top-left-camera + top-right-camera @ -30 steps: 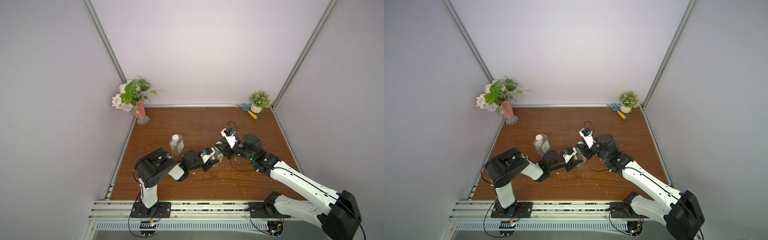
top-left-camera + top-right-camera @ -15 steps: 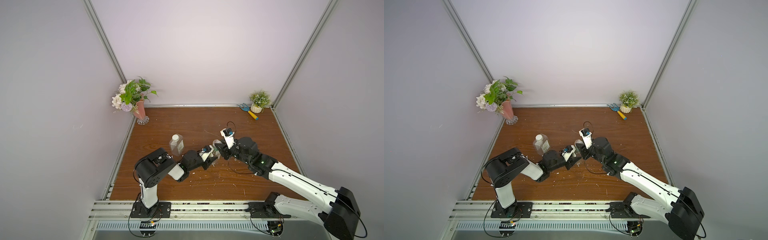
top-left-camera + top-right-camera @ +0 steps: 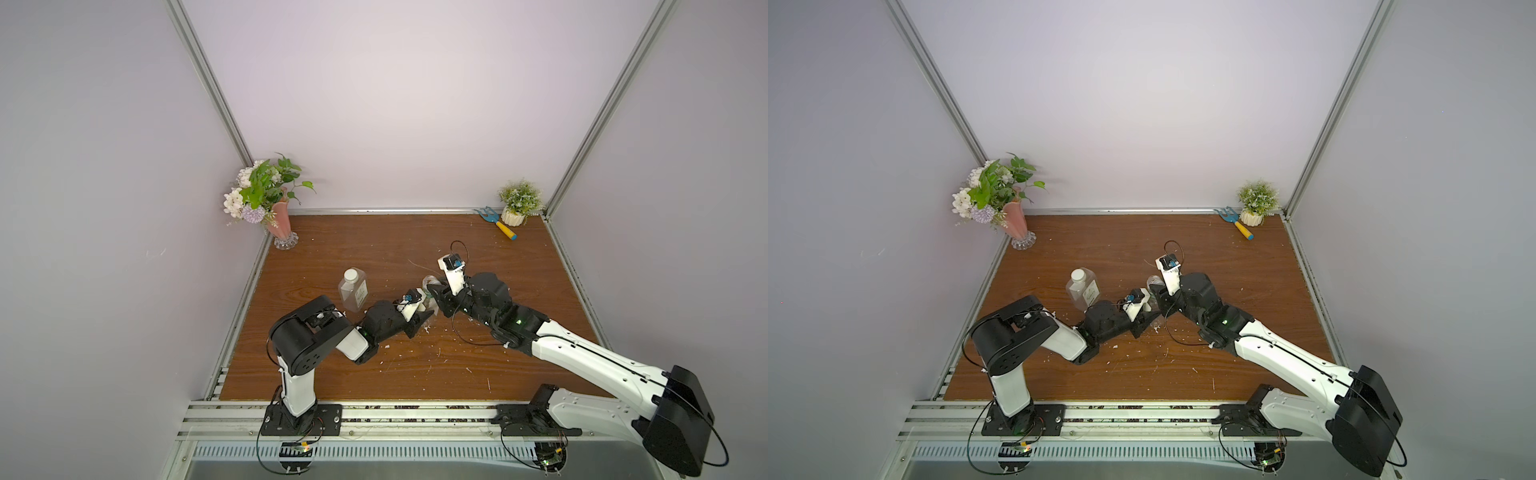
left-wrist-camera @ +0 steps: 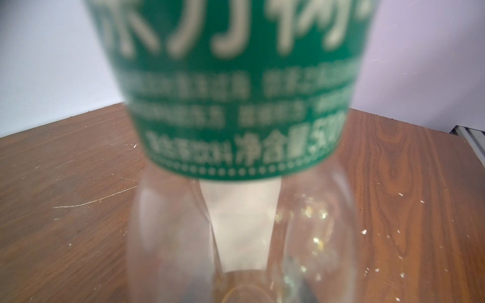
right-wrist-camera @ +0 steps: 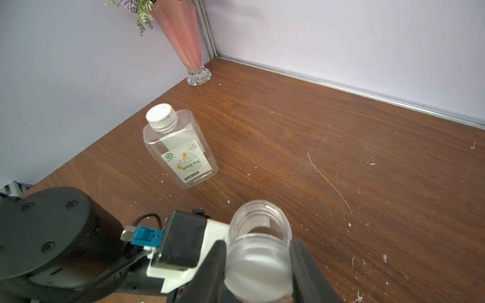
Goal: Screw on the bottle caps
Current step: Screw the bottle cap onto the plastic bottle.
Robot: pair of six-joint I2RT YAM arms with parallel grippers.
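The round clear bottle (image 4: 241, 105) with the green label fills the left wrist view, and my left gripper (image 3: 424, 309) is shut on its body. Its open neck (image 5: 261, 217) points up. My right gripper (image 5: 258, 270) is shut on a translucent bottle cap (image 5: 258, 265), which is held tilted at the near rim of that neck; its black fingers (image 5: 212, 267) press the cap's sides. In both top views the two grippers meet mid-table (image 3: 1154, 299). The squarish bottle (image 3: 353, 291) (image 5: 181, 152) stands upright to the left, with its white cap (image 5: 160, 116) on it.
A pink flower vase (image 3: 279, 224) stands in the back left corner. A small potted plant (image 3: 519, 203) and a blue and yellow garden fork (image 3: 498, 224) are at the back right. White crumbs lie scattered on the wooden table (image 3: 415, 374).
My right hand has turned slightly, keeping the cap at the round bottle's neck, and its jaws have tightened on the cap. The left hand has moved and turned slightly.
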